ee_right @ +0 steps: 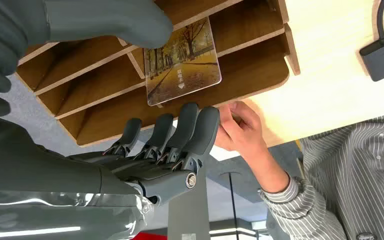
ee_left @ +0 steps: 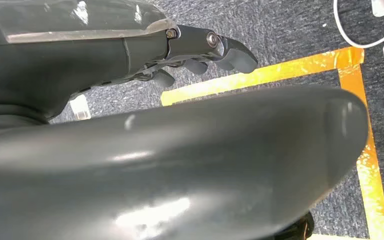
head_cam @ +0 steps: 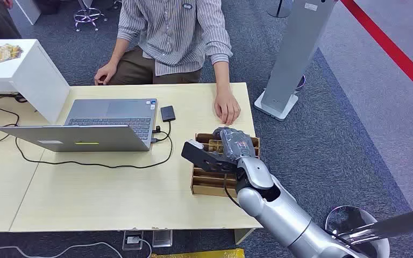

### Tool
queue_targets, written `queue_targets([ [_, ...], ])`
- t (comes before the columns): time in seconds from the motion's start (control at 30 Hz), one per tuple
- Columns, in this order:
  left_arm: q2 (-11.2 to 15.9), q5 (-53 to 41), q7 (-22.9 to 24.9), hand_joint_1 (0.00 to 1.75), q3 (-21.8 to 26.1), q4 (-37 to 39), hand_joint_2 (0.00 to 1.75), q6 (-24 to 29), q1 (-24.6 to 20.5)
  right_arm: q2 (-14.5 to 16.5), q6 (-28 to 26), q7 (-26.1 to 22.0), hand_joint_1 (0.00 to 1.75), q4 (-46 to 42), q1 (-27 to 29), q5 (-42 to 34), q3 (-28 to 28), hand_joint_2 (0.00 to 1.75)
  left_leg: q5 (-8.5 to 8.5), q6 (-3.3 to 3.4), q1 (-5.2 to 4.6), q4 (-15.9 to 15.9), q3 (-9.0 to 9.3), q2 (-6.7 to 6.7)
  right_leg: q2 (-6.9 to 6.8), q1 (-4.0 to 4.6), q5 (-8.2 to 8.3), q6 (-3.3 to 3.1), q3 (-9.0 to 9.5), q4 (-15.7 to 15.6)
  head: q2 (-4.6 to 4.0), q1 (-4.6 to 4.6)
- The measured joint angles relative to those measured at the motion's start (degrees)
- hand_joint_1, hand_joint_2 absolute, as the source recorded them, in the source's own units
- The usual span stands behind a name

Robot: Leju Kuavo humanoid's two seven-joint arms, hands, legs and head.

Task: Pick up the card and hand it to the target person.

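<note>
The card (ee_right: 182, 62), clear-edged with an autumn tree avenue printed on it, stands in a slot of the wooden holder (ee_right: 250, 30). My right hand (ee_right: 145, 100) reaches around it, thumb (ee_right: 105, 20) past one edge and fingers (ee_right: 180, 130) past the opposite edge, with no firm grip to be seen. In the head view that right hand (head_cam: 220, 150) hovers over the holder (head_cam: 204, 183) at the desk's right end. A person in a striped shirt (head_cam: 177, 32) sits across the desk, one hand (head_cam: 227, 109) resting with bent fingers just beyond the holder. My left hand (ee_left: 200, 55) hangs over carpet, holding nothing.
An open laptop (head_cam: 102, 126) with a black cable (head_cam: 97, 164) and a small black device (head_cam: 167, 113) takes the desk's middle. A white box (head_cam: 21, 70) stands at the left. A grey pillar stand (head_cam: 296, 54) rises right of the desk.
</note>
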Motion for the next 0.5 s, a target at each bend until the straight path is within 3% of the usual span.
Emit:
queue_targets([
  [0.5,0.00,0.02,-0.14,0.00,0.00,-0.01,0.00,-0.02,0.01,0.22,-0.56,0.03,0.83,0.40,-0.36,0.17,0.00,1.75,0.00,0.00,0.00,0.00,0.00,0.00,0.00,0.00,0.00,0.00,0.00,0.00,0.01,-0.01],
])
